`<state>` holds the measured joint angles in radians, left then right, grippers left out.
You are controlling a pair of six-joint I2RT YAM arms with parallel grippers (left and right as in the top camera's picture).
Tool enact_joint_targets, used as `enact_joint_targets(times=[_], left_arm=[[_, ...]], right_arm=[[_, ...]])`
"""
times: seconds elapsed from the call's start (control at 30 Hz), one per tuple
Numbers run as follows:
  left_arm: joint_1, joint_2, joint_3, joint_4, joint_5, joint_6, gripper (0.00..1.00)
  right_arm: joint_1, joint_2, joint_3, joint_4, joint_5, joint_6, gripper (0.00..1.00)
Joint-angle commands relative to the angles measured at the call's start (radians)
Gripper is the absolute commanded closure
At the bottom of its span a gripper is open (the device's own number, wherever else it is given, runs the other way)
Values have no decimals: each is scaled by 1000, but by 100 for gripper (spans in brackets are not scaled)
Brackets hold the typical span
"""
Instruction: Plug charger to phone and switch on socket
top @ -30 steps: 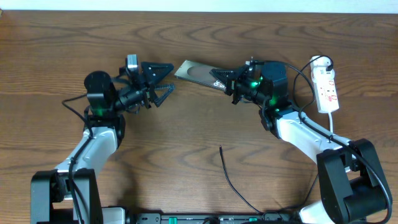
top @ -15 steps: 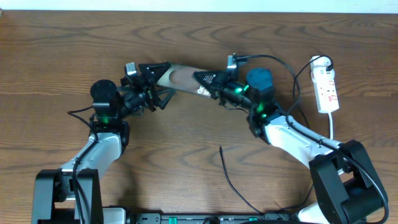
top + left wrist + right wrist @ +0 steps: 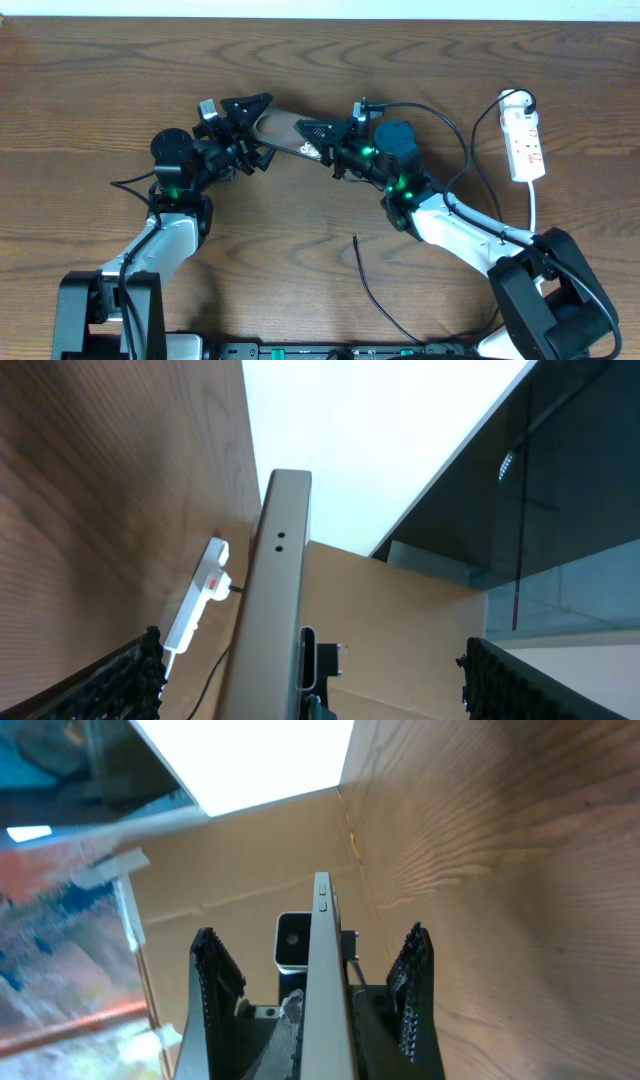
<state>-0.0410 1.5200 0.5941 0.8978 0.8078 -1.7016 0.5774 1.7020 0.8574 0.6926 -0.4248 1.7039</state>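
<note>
grey-brown phone (image 3: 285,131) hangs above the counter (image 3: 100,90) between both arms, right jaws (image 3: 312,136) clenched on it, left jaws (image 3: 250,125) released around its end. a clean handover likely needs the left to clamp before the right lets go.

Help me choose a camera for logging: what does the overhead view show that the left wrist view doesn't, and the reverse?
Only overhead: both arms, the charger lying loose on the table, and the right tool at the phone. Only left wrist: the phone's edge close up, with two small holes. Both: the phone and the socket.
</note>
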Motion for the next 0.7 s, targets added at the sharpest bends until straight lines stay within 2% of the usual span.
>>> enact_joint_targets(times=[0.0,0.3,0.43,0.53,0.67], left_arm=[[-2,-13,-2,6,-16,2,9],[-2,-13,-2,23,-5,25,18],[-2,-13,-2,26,-4,25,35],[-2,-13,-2,25,-4,32,44],[-2,-13,-2,25,-4,52,45]], right_arm=[[29,-5,22,14,42,77,99],[45,-5,22,10,57,76,99],[45,-5,22,10,56,76,99],[46,-5,22,10,56,76,99],[54,-5,22,10,56,76,99]])
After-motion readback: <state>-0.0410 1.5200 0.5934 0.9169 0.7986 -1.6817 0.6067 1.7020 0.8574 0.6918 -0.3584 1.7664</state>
